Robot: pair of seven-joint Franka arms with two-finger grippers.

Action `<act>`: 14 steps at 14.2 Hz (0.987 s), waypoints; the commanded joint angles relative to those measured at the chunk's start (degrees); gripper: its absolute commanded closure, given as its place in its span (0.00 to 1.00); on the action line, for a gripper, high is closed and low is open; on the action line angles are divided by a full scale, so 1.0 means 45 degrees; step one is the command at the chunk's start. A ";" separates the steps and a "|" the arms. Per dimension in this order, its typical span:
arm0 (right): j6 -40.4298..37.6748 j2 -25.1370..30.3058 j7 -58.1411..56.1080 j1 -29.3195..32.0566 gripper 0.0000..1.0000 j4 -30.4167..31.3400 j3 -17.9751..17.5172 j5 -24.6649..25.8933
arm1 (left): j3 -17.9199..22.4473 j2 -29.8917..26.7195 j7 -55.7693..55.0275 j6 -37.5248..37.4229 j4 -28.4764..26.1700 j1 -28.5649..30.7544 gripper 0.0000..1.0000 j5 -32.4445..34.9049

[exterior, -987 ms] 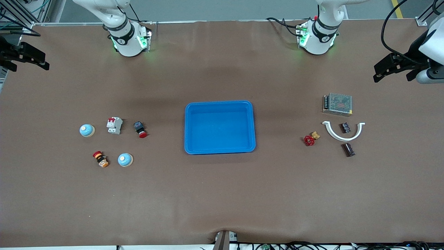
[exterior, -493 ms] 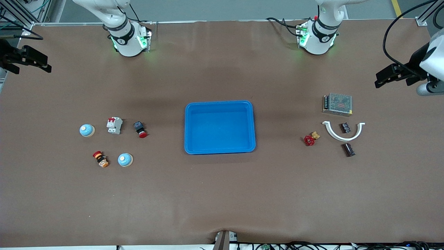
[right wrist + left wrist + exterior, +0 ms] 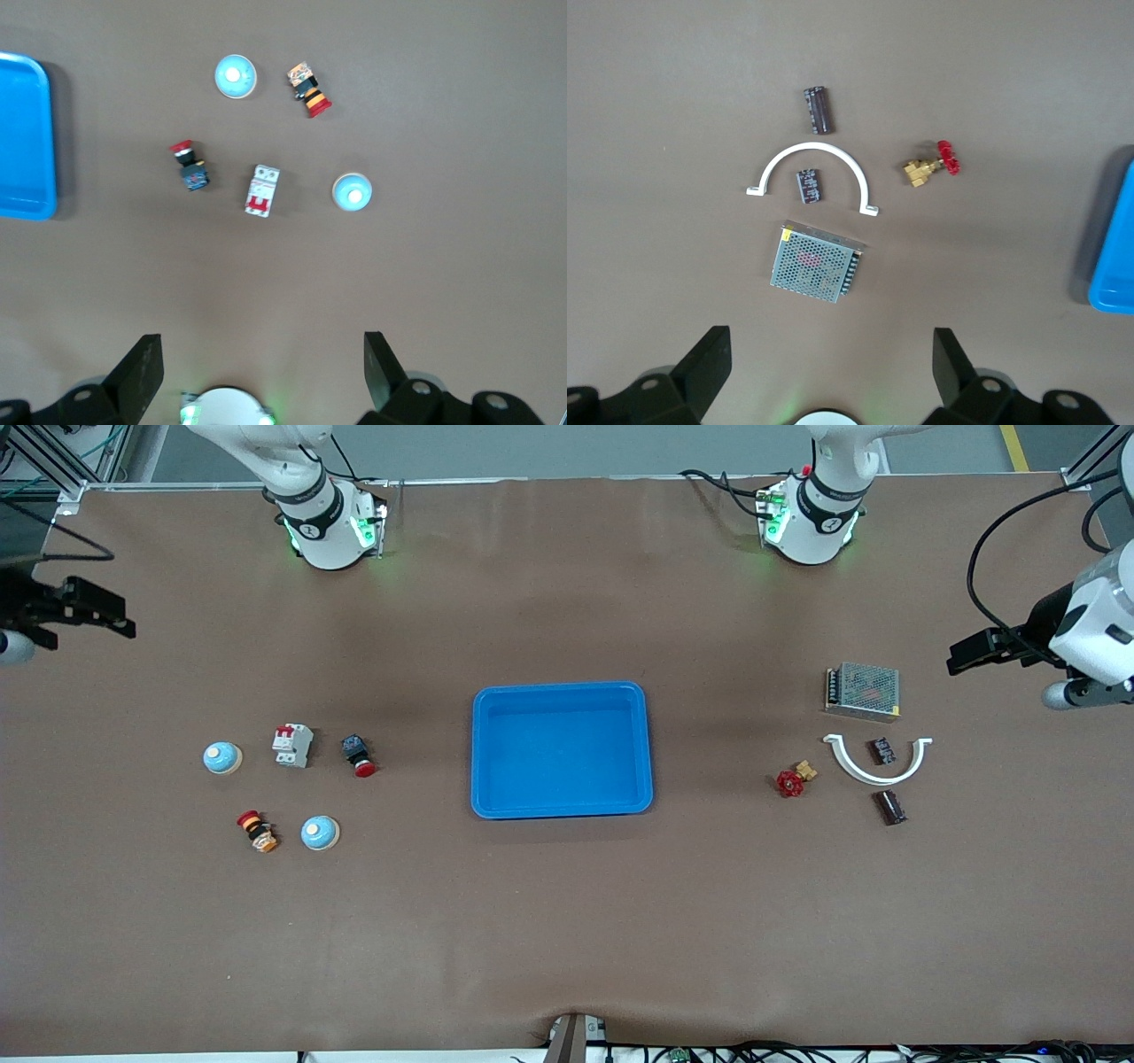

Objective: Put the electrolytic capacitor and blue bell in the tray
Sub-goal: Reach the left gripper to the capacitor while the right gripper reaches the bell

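Note:
The blue tray point(image 3: 562, 687) sits mid-table with nothing in it. Two blue bells point(image 3: 221, 757) point(image 3: 319, 833) stand toward the right arm's end of the table, also seen in the right wrist view point(image 3: 353, 192) point(image 3: 235, 76). A dark electrolytic capacitor point(image 3: 890, 807) point(image 3: 818, 109) lies toward the left arm's end. A smaller one point(image 3: 881, 750) point(image 3: 809, 185) lies inside a white arc. My left gripper point(image 3: 961, 654) point(image 3: 830, 350) hangs open over the table beside the power supply. My right gripper point(image 3: 120, 613) point(image 3: 262, 354) hangs open over its end of the table. Both hold nothing.
Around the bells are a white circuit breaker point(image 3: 292, 745), a red push button point(image 3: 358, 755) and a red-yellow button point(image 3: 257, 831). By the capacitors lie a metal power supply point(image 3: 863, 691), a white arc clamp point(image 3: 877, 762) and a red-handled brass valve point(image 3: 795, 779).
The left gripper has moved over the table toward the power supply. The right gripper has shifted a little along its end of the table. Nothing on the table has moved.

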State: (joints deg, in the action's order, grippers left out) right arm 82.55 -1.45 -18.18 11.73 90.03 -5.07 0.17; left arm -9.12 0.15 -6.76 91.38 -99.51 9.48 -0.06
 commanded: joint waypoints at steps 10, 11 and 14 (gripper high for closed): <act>0.4681 -0.0576 -0.3770 0.1359 0.00 0.3644 -0.0105 0.0060 | -0.0083 -0.0619 -0.0021 0.4260 -0.4916 0.0726 0.00 -0.0163; 0.5011 -0.0576 -0.4042 0.1340 0.00 0.3878 -0.0124 0.0235 | -0.0083 -0.0600 -0.0021 0.4612 -0.5227 0.0784 0.00 -0.0163; 0.5892 -0.0751 -0.4979 0.1359 0.00 0.4368 -0.0124 0.0956 | -0.0103 -0.0541 -0.0041 0.5550 -0.6029 0.1078 0.00 -0.0183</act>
State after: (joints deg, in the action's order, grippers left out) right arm 107.10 -5.47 -37.68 16.97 107.60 -4.84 2.31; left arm -9.14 -0.79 -6.91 113.54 -123.35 13.24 -0.06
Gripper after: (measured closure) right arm 0.000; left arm 0.000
